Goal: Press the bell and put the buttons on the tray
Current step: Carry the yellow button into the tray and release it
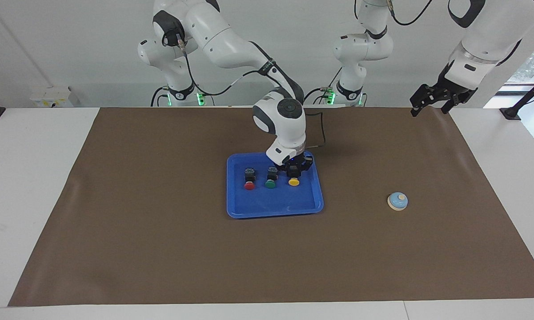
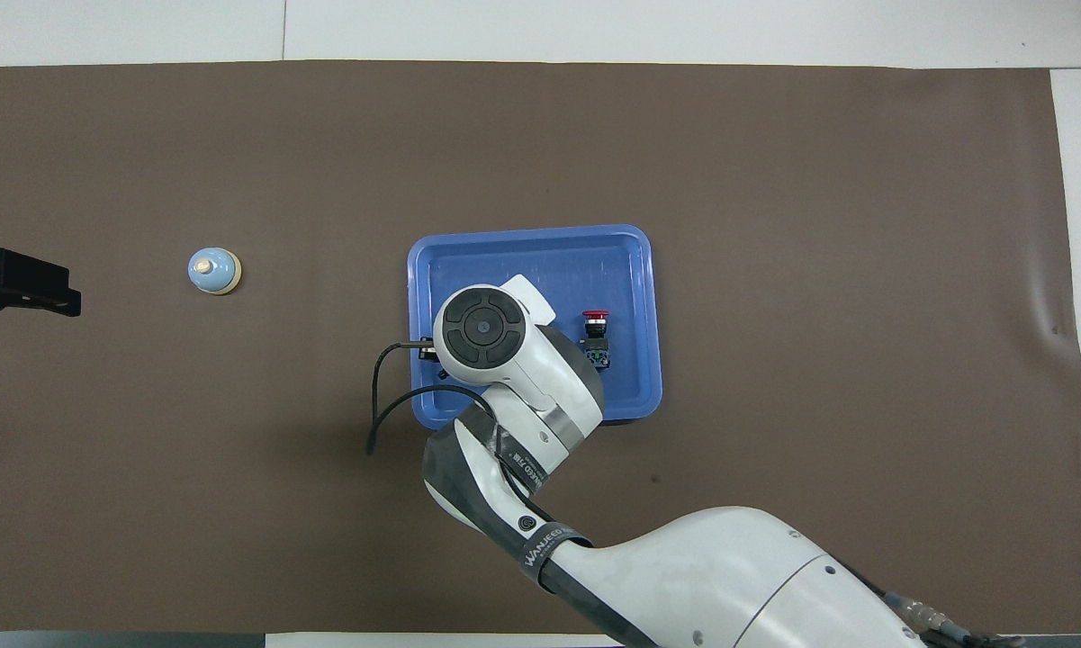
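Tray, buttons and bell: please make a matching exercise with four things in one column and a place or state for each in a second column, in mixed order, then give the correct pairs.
Things:
1. yellow button
2. red button
3. bell
4. left gripper

Places or states:
A. on the brown mat, outside the tray
B. lying free in the tray, at the end of the row toward the right arm
C. open, waiting over the mat's edge
D. held by the shut right gripper, low over the tray

Pairs: 1-D, 2-B, 3-A, 4-C

Robotics lab, two white arms (image 1: 231, 35) bolted beside brown-matted table (image 1: 160, 249), bare white wall
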### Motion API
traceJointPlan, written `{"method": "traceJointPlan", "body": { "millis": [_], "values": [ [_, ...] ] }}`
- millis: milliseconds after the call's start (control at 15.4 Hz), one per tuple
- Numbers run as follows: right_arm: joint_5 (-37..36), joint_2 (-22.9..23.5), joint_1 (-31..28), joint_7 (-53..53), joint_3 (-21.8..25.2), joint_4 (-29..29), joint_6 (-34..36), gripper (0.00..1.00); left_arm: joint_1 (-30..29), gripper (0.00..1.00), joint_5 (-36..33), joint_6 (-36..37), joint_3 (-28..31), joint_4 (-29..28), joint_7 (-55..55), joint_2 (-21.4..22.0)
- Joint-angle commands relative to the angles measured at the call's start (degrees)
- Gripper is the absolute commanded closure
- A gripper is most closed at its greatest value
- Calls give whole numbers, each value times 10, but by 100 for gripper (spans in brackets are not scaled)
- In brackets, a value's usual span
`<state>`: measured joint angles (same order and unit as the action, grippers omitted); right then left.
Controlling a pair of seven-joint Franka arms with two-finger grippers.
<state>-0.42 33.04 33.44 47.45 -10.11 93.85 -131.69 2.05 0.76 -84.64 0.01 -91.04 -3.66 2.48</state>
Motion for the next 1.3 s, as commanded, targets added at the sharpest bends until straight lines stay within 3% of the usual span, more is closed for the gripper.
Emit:
{"method": "traceJointPlan", "body": {
  "millis": [0, 65, 130, 455, 650, 1040, 1235],
  "values": [
    [-8, -2, -1, -1, -1, 8, -3, 100, 9, 0, -1, 7, 7, -5, -7, 6],
    [-8, -3, 0, 1, -1, 6, 1, 71, 9, 0, -1, 7, 7, -5, -7, 6],
    [-8, -3, 0, 4, -1, 5, 5, 1, 9, 0, -1, 8, 7, -5, -7, 7],
    [-5, -10, -3, 10, -1, -17, 62, 0, 9, 0, -1, 7, 7, -5, -7, 7],
    [2, -45, -17, 15, 0, -24, 111, 0, 9, 0, -1, 7, 7, -5, -7, 6],
    [12, -172, -96, 7, -2, -24, 258, 0, 9, 0, -1, 7, 7, -5, -7, 7],
    [19, -222, -146, -56, -1, -25, 328, 0, 9, 0, -1, 7, 7, -5, -7, 6]
  ]
}}
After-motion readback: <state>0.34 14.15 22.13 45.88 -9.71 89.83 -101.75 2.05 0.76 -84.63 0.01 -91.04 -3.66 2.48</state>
